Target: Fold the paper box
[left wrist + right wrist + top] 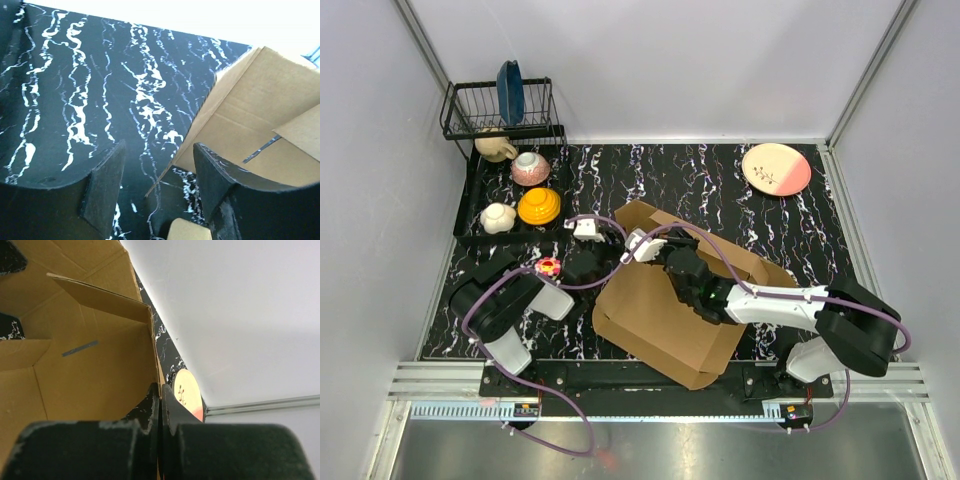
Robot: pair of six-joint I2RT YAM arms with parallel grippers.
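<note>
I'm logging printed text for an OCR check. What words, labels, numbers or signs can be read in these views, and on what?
No text is readable.
Paper box: plain cardboard, unprinted.
Pink plate: a dark sprig drawing, no lettering.
Small orange label below the left arm's base: too small to read.

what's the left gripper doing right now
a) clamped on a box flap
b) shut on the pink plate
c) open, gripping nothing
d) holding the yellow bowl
c: in the left wrist view the left gripper has its fingers spread wide apart and closed on nothing, with the paper box lying beyond them on the black marbled mat.
</note>
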